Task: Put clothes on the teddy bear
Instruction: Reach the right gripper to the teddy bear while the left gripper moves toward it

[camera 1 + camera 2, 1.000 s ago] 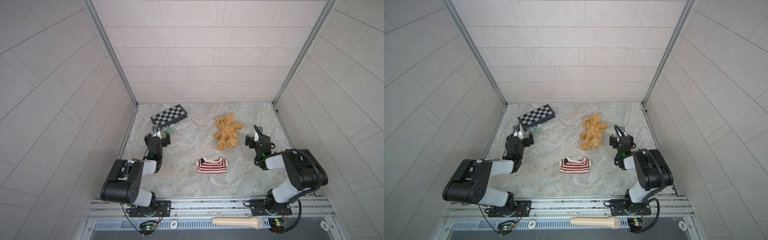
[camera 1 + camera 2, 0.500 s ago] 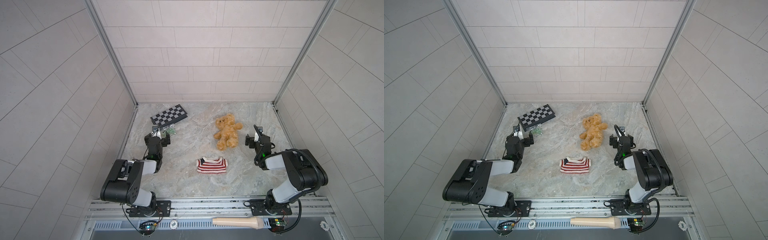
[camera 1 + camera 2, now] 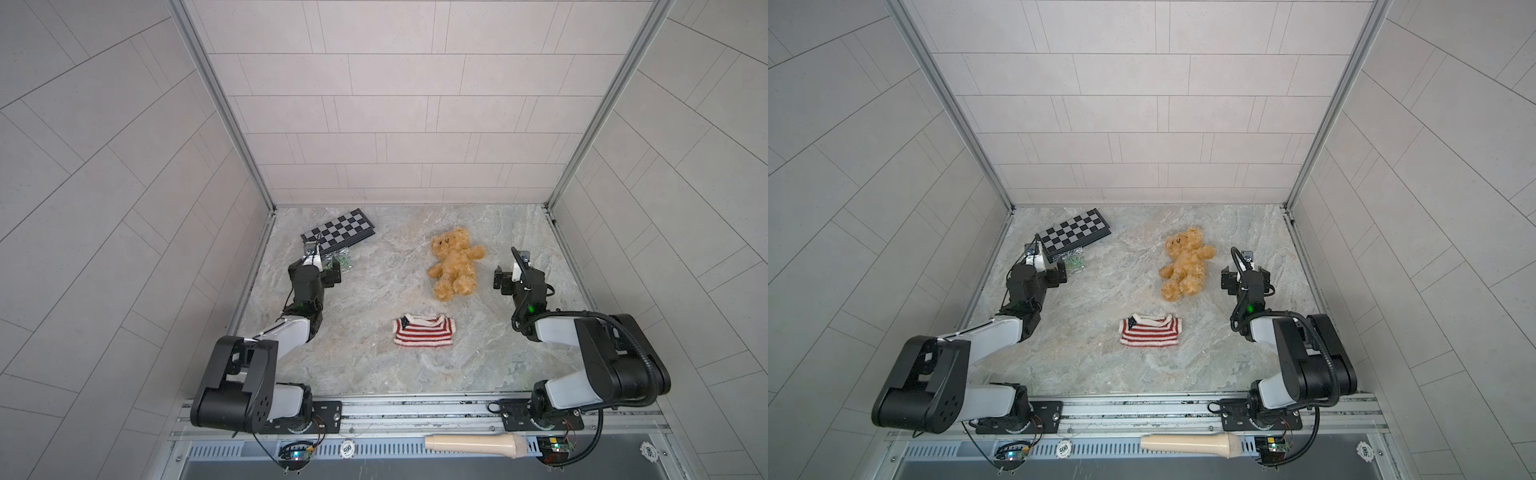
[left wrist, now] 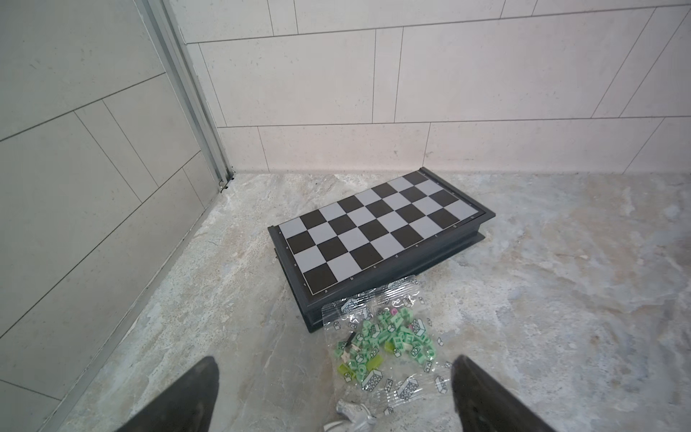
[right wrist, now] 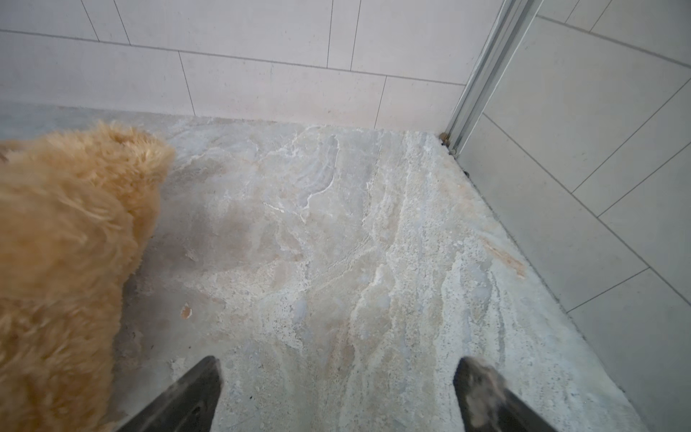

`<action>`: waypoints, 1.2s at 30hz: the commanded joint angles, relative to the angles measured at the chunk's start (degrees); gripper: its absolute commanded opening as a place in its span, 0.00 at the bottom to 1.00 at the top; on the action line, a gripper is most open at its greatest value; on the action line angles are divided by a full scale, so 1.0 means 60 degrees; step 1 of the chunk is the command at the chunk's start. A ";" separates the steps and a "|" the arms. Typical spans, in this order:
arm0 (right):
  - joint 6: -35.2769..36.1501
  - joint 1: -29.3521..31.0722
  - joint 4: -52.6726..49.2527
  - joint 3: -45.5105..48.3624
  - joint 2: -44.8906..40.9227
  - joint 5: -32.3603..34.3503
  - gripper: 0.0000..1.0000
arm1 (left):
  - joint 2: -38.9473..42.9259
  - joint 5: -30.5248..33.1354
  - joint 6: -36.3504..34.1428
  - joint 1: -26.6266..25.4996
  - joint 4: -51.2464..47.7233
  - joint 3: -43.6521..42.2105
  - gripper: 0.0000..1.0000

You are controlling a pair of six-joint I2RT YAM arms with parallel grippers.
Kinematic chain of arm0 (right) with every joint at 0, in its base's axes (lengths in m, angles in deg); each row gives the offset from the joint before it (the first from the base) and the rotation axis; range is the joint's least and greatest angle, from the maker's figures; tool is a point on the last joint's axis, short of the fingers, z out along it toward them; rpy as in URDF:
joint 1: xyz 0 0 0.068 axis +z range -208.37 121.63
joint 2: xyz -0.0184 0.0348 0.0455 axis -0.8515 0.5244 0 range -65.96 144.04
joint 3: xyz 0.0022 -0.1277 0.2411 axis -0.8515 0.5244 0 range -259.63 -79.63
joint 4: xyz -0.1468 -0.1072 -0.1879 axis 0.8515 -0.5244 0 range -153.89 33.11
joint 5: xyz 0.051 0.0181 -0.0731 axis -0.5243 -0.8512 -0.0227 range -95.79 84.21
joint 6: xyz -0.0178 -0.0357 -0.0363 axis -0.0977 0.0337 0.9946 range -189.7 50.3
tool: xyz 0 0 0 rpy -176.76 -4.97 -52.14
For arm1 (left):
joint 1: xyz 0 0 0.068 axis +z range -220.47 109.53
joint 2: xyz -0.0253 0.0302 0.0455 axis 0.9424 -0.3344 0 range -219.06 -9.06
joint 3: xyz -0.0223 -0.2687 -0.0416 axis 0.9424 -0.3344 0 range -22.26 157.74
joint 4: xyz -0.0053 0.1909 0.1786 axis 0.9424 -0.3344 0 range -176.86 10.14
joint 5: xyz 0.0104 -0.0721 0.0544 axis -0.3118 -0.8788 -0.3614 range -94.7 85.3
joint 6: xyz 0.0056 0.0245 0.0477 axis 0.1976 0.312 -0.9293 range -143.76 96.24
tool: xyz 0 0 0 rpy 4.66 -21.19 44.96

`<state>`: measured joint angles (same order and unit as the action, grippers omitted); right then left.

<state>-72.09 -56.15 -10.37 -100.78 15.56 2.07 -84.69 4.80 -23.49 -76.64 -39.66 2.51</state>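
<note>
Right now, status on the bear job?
Left gripper open, empty, by chessboard. Right gripper open, empty, beside teddy bear. Bear face up, undressed; sweater flat, apart. Nothing between them.

We see marbled grey-beige tabletop (image 3: 365, 370); teddy bear (image 3: 454, 268) lies face up on it, right of centre, head toward back wall; red-and-white striped sweater (image 3: 423, 331) lies flat, nearer front edge, apart from bear; we find folded chessboard (image 3: 338, 230) toward far left corner; clear bag (image 4: 389, 344) of green bricks lies against its side, touching.
</note>
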 commanded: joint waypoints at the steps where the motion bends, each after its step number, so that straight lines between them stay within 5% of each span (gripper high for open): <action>1: -0.0095 0.0036 -0.1167 -0.0245 -0.0760 0.0162 1.00 | 0.0521 -0.0047 0.0300 -0.0088 -0.1382 0.0133 1.00; 9: -0.2334 0.0070 -0.5324 -0.1218 -0.3236 0.0405 1.00 | 0.2858 -0.0222 0.1291 -0.0708 -0.4033 0.0461 1.00; 13: -0.3191 0.0302 -0.6905 -0.1781 -0.3549 -0.0432 1.00 | 0.3312 -0.0645 0.2985 -0.0879 -0.5750 0.1240 1.00; 21: -0.3226 0.1827 -0.9606 -0.3793 -0.2648 -0.1998 1.00 | 0.2488 -0.3123 0.4461 -0.1628 -0.8063 0.2952 1.00; 31: -0.2896 0.3521 -1.0659 -0.6096 0.0089 -0.2443 0.99 | 0.1608 -0.2744 0.5121 -0.4079 -0.7599 0.3216 1.00; 36: -0.2766 0.3881 -1.2301 -0.6948 0.1245 -0.1935 0.93 | 0.1248 -0.2667 0.5097 -0.4485 -0.7419 0.3362 1.00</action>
<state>-89.23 -33.88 -75.72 -140.80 21.74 -11.46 -76.67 -11.90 6.44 -102.67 -85.34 20.44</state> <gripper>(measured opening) 0.941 0.997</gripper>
